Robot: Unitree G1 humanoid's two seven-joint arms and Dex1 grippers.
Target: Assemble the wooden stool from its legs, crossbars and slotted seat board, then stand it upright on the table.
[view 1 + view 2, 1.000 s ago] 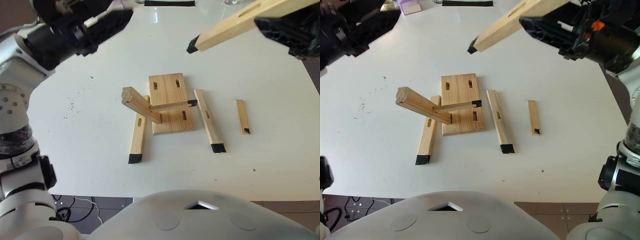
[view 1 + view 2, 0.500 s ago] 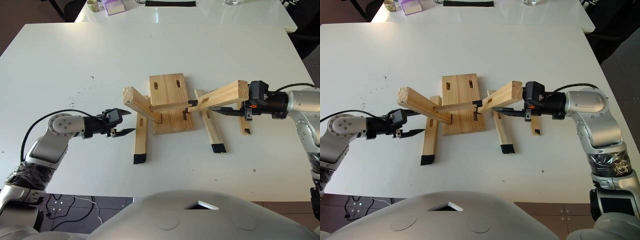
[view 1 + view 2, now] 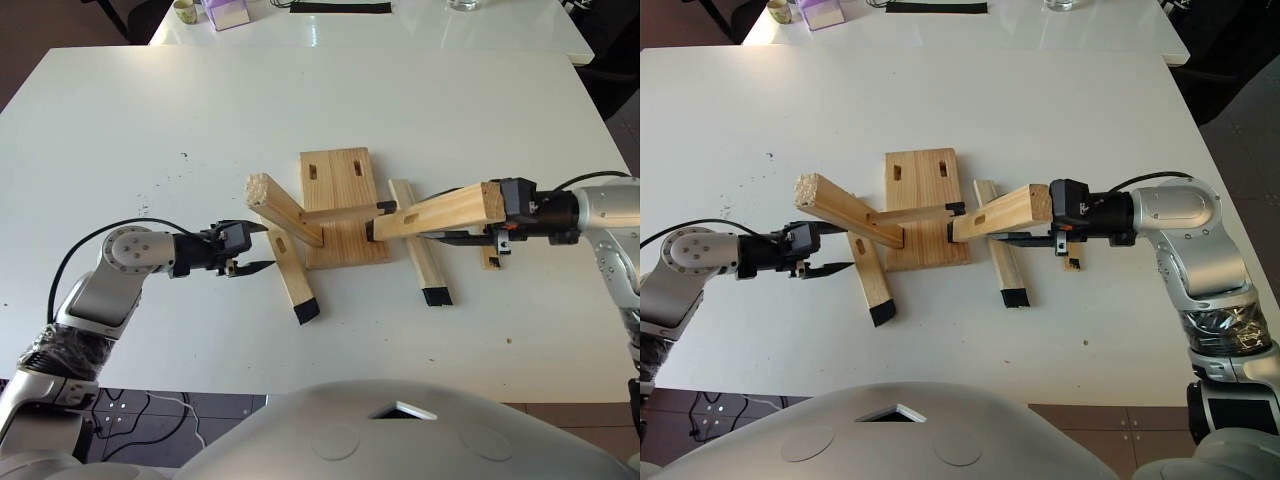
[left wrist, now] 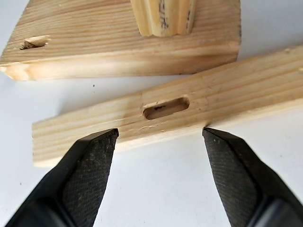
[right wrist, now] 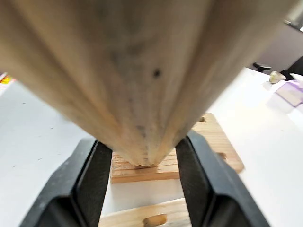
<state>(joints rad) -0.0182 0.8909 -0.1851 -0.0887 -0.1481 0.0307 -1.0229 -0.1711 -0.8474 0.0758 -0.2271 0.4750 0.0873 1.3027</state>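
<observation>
Head-camera views show a flat, pale wooden seat board [image 3: 343, 200] with slots lying in the middle of the white table [image 3: 150, 110]. A square wooden tilted leg [image 3: 283, 210] rises from the board's left side, and a thin crossbar [image 3: 345, 211] runs from it over the board. The left end effector [image 3: 265, 246] sits spread just beside a black-tipped loose leg [image 3: 292, 275] lying on the table. The right end effector [image 3: 455, 225] pinches the held leg [image 3: 435, 213] off the table, its black tip near the thin crossbar's end. Below it lie a fourth leg [image 3: 425, 265] and a short crossbar [image 3: 488, 260].

Left wrist view: two black fingers [image 4: 90, 161] stand apart before the loose leg's slotted stretch.

Right wrist view: both black pads [image 5: 90, 179] press the held leg's sides, with the seat board beyond.
</observation>
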